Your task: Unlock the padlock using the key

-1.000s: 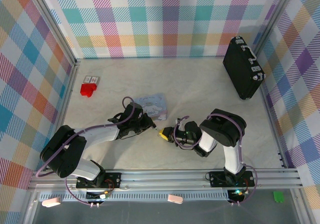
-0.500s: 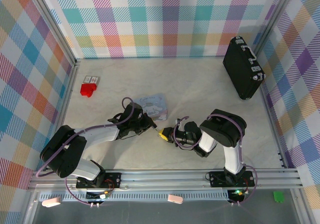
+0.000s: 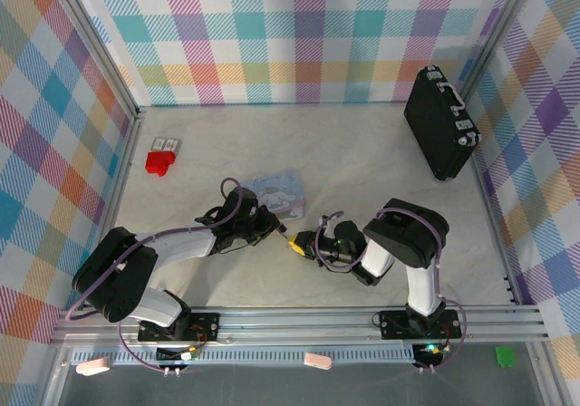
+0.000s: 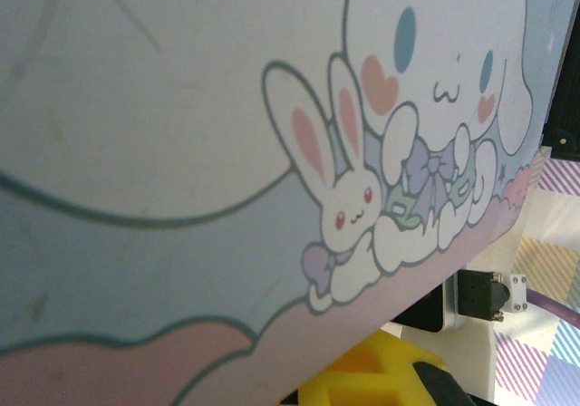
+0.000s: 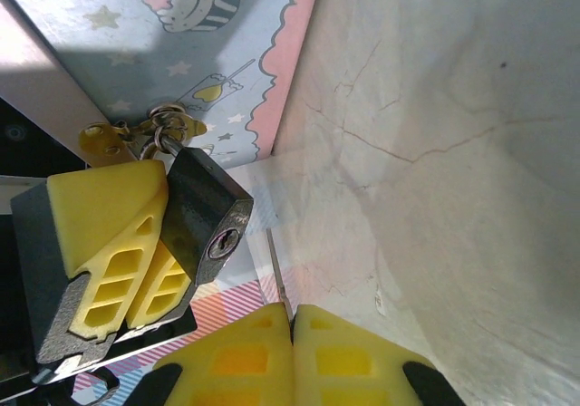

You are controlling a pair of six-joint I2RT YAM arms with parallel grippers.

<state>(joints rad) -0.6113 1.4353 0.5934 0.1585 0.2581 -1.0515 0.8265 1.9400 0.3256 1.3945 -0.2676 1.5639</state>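
The black case (image 3: 441,123) stands at the table's 2 o'clock. The pastel tin (image 3: 276,193) lies mid-table, and both grippers meet at its 6 o'clock edge. In the right wrist view, the left gripper (image 5: 149,243) has its yellow fingers clamped on the padlock (image 5: 204,211), though the far side of that grip is hidden. The shackle hooks through the tin's clasp at 12 o'clock from the lock body. The right gripper (image 5: 292,311) has its fingers pressed together on the key (image 5: 279,275). Only the thin blade shows, pointing to 12 o'clock, its tip just beside the keyhole but not in it.
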